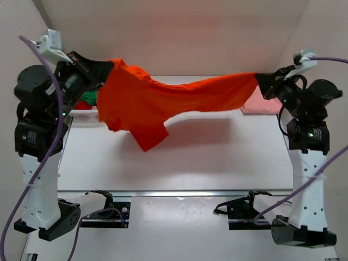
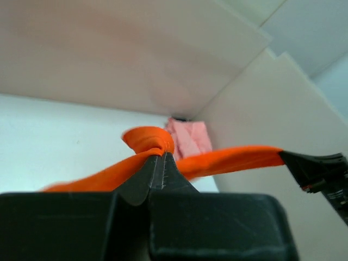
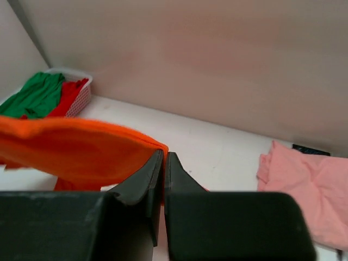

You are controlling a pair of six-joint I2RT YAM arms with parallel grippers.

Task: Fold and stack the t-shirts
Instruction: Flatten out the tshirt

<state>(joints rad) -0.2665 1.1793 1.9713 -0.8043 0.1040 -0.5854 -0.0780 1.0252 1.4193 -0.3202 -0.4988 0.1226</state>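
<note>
Two grippers hold the orange t-shirt (image 1: 144, 100) aloft over the table's (image 1: 217, 157) far edge: left gripper (image 2: 159, 156) clamped on a bunched fold, right gripper (image 3: 163, 156) clamped on a flat edge. Light, limp, matte cloth, it sags between them; corners look the best holds. Pink t-shirt (image 3: 304, 185) lies folded at the far right corner.

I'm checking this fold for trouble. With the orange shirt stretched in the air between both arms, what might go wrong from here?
The left gripper and right gripper each pinch only a small bit of the orange shirt, so it may slip free. The shirt hangs bunched, one sleeve drooping, so it may land creased on the table.
</note>
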